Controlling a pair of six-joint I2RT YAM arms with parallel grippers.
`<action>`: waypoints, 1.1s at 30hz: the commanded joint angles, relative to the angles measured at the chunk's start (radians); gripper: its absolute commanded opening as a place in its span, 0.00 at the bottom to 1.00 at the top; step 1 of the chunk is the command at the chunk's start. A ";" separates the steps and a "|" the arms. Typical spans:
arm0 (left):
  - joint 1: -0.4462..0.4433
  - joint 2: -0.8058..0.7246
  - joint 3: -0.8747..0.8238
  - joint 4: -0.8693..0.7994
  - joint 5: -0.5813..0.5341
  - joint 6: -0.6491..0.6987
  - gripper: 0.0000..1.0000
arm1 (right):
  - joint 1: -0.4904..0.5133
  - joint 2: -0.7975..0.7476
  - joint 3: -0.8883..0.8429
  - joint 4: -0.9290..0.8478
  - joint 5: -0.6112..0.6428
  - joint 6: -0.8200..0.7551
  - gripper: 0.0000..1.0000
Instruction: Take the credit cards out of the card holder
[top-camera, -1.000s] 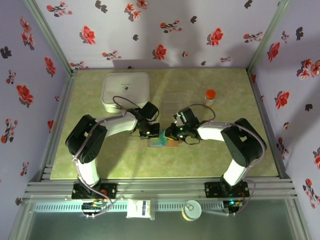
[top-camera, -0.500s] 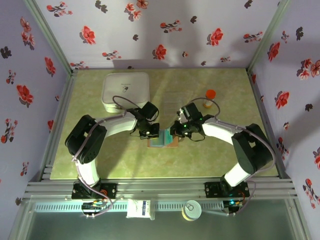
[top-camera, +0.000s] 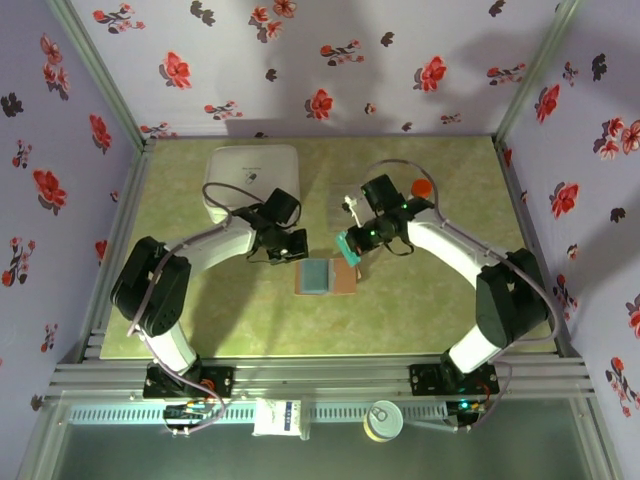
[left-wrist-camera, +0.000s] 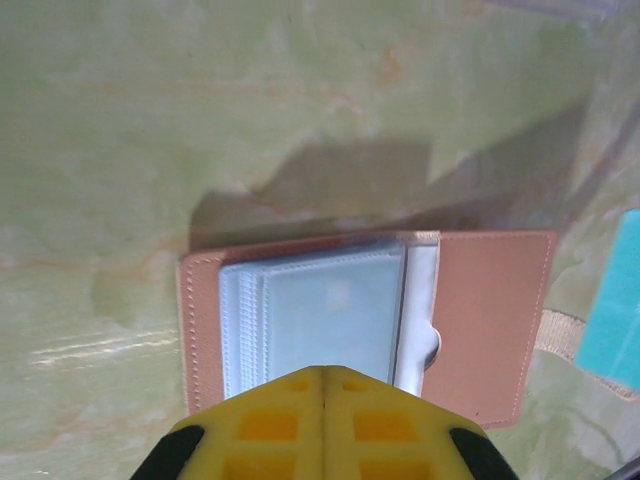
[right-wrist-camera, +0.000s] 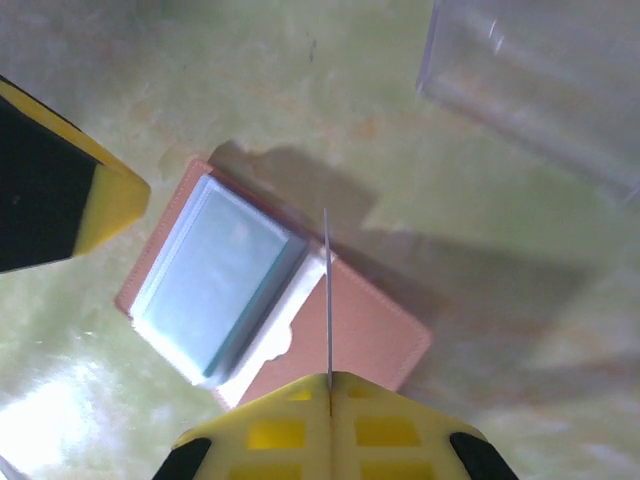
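Floral walls (top-camera: 330, 65), green marbled tabletop (top-camera: 440, 305)

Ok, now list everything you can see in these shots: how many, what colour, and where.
card holder: one, reddish-brown, lying open at mid-table, pale pockets up
credit card: one, teal, pinched in the right gripper, off the holder's right end
white box: one, white, far left of the table
clear plastic box: one, see-through, beyond the holder
bottle: one, orange cap, far right
table: one, green marbled
left gripper: shut, empty, over the holder's edge
right gripper: shut on the credit card
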 joint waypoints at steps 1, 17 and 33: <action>0.027 -0.041 0.005 -0.033 0.001 0.041 0.04 | -0.014 0.050 0.094 -0.112 0.084 -0.315 0.00; 0.105 -0.074 -0.045 -0.031 0.023 0.066 0.04 | -0.022 0.435 0.671 -0.442 0.174 -0.861 0.00; 0.131 -0.062 -0.069 -0.020 0.039 0.054 0.04 | -0.045 0.756 1.078 -0.711 0.183 -0.996 0.00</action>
